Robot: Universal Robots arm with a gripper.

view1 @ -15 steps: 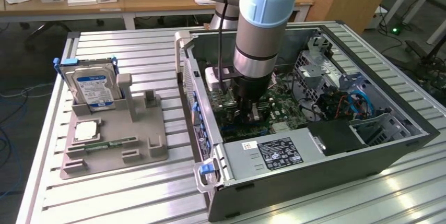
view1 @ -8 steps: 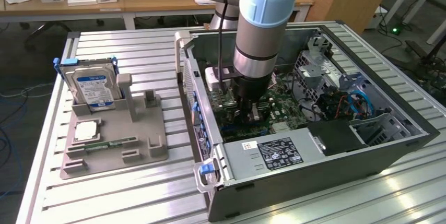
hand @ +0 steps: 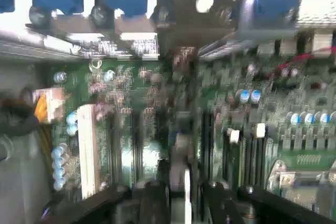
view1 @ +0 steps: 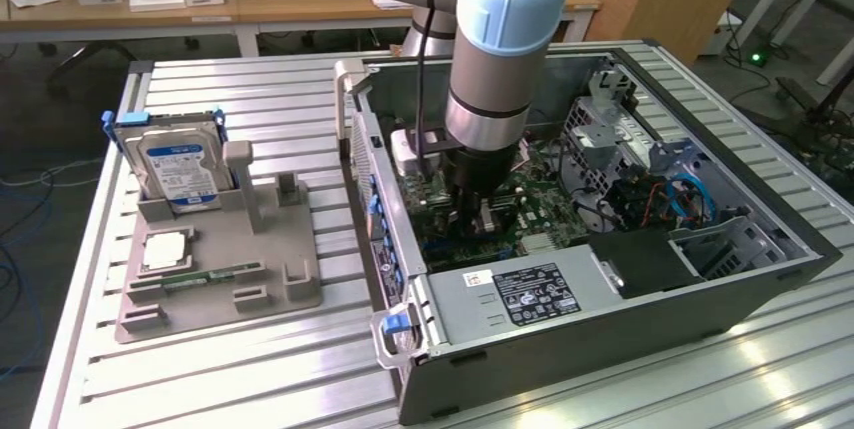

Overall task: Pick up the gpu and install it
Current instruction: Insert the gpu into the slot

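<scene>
An open computer case (view1: 587,279) lies on the slatted metal worktop (view1: 240,369), its green motherboard (view1: 514,214) exposed. Nearer the worktop's other edge sits a grey holder tray (view1: 220,284) carrying an upright silver hard drive with a blue label (view1: 178,171) and what looks like a narrow green memory stick (view1: 214,275).

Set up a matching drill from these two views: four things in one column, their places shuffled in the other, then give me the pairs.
Things:
1. silver hard drive with a blue label
2. narrow green memory stick
3. grey power supply box with a black label
4. robot arm's gripper

Places:
A. lying flat on the grey holder tray
B. lowered over the green motherboard inside the open computer case
C. standing upright in a slot of the holder tray
D. at the near corner of the computer case

Pairs: 1-C, 2-A, 3-D, 4-B
</scene>
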